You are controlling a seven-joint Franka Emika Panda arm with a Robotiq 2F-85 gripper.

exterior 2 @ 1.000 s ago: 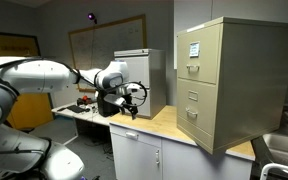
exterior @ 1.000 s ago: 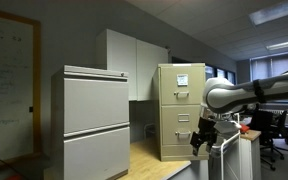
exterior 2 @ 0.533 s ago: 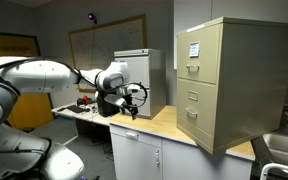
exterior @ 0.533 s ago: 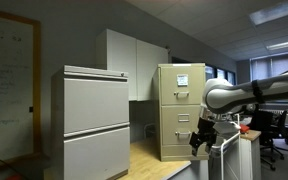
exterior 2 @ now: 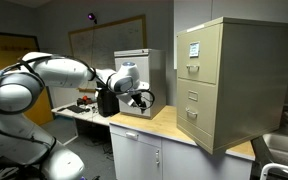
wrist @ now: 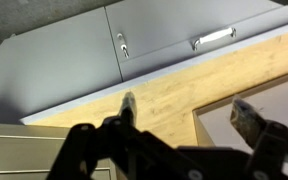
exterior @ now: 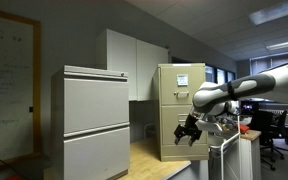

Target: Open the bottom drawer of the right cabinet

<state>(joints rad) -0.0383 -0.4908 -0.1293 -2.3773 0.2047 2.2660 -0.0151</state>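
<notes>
**Arm hangs over the desk, away from the tall cabinet**

In an exterior view, a wide grey cabinet (exterior: 96, 122) with two big drawers stands at the left end of the wooden desk (exterior: 152, 160). Behind it, white cupboards (exterior: 134, 58) hang on the wall. Next comes the right cabinet (exterior: 176, 100), tall and tan, at the back edge of the desk, with a white paper (exterior: 183, 78) on its top drawer. The robot arm (exterior: 239, 90) reaches in from the right side. From here its end covers part of the tall cabinet's lower front.

In an exterior view from another place, the arm (exterior 2: 69, 72) comes in from the left. Its end hangs over the desk's left edge, close in front of the grey cabinet (exterior 2: 142, 62). The right cabinet (exterior 2: 229, 85) stands well apart, by the desk's right corner. Its bottom drawer (exterior 2: 200, 126) looks shut. Bare desk (exterior 2: 172, 124) lies between them, and nothing blocks that path.

In the wrist view, the jaws are spread wide with nothing between the fingers (wrist: 127, 106). Under them are a strip of desk (wrist: 174, 85) and grey cupboard doors (wrist: 174, 45) past its edge.
</notes>
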